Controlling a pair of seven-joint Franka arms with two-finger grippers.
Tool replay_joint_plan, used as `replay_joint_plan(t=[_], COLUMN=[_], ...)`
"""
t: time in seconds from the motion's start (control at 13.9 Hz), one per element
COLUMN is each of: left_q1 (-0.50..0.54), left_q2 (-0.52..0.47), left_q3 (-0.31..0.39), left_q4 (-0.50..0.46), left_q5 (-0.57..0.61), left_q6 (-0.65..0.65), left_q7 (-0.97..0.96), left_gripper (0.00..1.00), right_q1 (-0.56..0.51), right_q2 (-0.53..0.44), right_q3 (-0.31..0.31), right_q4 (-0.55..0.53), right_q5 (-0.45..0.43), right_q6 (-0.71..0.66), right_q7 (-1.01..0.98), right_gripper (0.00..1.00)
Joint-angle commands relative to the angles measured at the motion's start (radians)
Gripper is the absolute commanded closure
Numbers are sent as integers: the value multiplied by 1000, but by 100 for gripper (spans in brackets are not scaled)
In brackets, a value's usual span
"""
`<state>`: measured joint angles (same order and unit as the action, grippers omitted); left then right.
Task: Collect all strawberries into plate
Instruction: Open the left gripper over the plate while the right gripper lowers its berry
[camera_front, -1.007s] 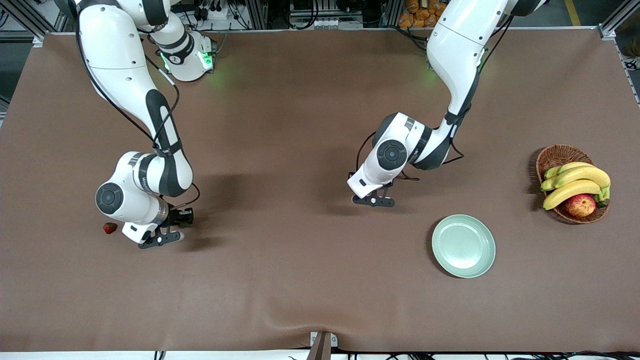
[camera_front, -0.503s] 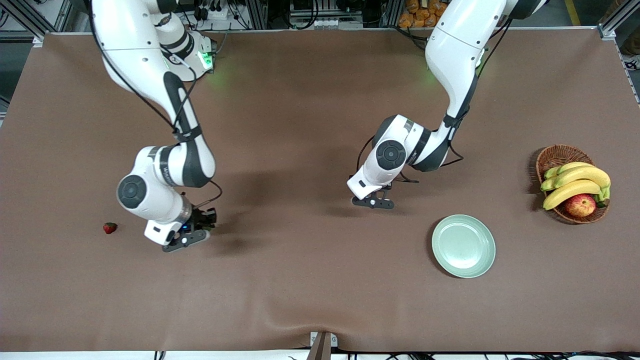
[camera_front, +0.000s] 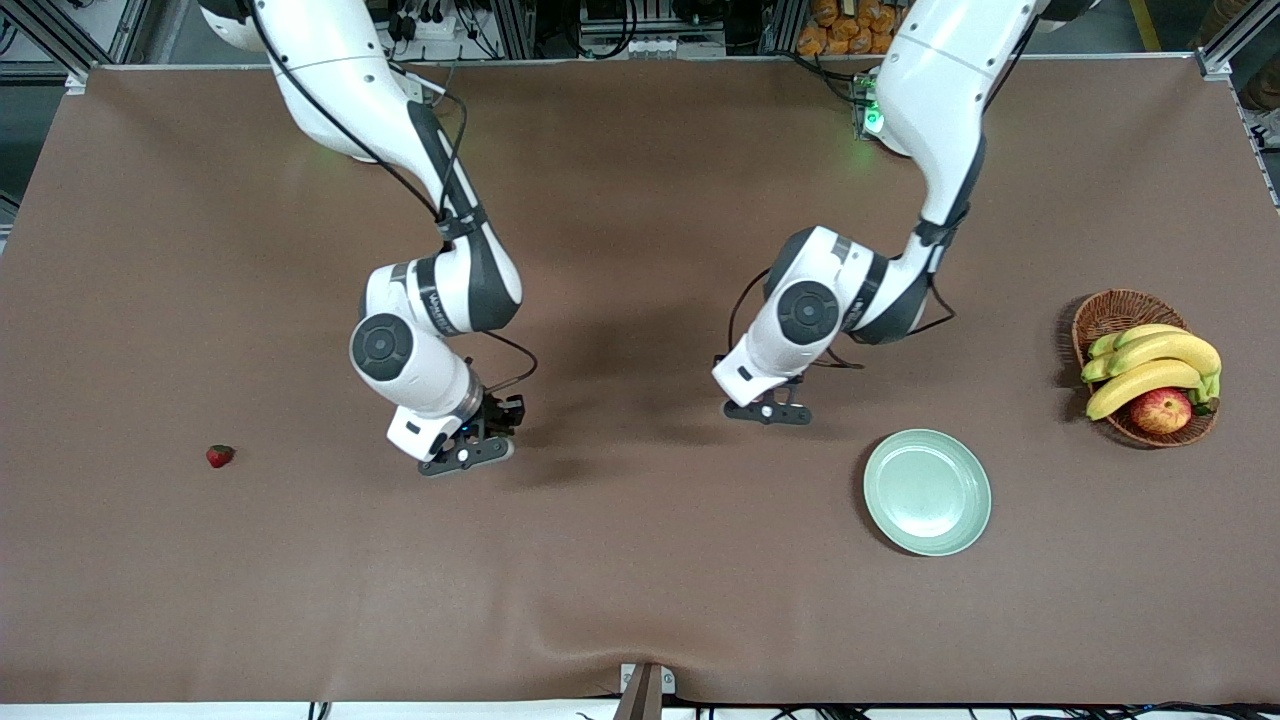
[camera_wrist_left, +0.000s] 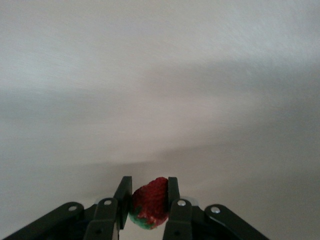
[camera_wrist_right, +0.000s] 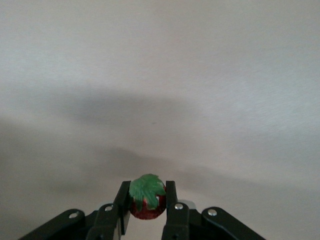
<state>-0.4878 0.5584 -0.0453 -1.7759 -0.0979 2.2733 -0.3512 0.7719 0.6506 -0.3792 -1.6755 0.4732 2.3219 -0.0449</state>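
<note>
Left hand (camera_wrist_left: 149, 205) pinched a red, dimpled strawberry (camera_wrist_left: 150, 201). Right hand (camera_wrist_right: 145, 204) pinched a leafy-capped strawberry (camera_wrist_right: 146, 197). A third berry (camera_front: 219, 456) lay on the matte brown bench (camera_front: 640, 560). Glossy mint plate (camera_front: 927, 491) round, shallow-rimmed.

Both grippers (camera_wrist_left: 149, 200) (camera_wrist_right: 146, 200) clamped (arms low)

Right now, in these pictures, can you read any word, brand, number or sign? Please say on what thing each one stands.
Nothing can be read with certainty.
Right arm's dark wrist band: a line of pale print, too small to read.
Plate, basket, table: no text.
Both wrist views, each pincer shut on a strawberry: no text.
</note>
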Motion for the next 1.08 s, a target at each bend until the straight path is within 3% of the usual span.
replay_joint_plan(t=[0.0,0.14,0.43,0.58,0.79,1.01], left_q1=[101,184,310,336,379,390], left_q2=[-69,-69,-31,3,75,121], left_q3=[-5,-1,-2,-2,-1,1], left_q4=[-17,-10,41,74,128,168], left_q5=[21,24,128,138,149,164], left_q6=[-70,-72,-46,-29,46,66], left_q7=[117,243,422,466,569,615], left_gripper=[83,83,82,82,82,82], right_q1=[42,85,182,205,208,213], right_q2=[-22,-16,67,145,301,446], right_q3=[-6,-6,-6,-4,80,92], right_q4=[-6,26,166,248,438,569], right_q5=[92,142,142,143,140,136], right_q6=[-3,-3,19,98,258,375], right_q7=[51,98,284,289,296,292], right_gripper=[100,100,100,100,100,100])
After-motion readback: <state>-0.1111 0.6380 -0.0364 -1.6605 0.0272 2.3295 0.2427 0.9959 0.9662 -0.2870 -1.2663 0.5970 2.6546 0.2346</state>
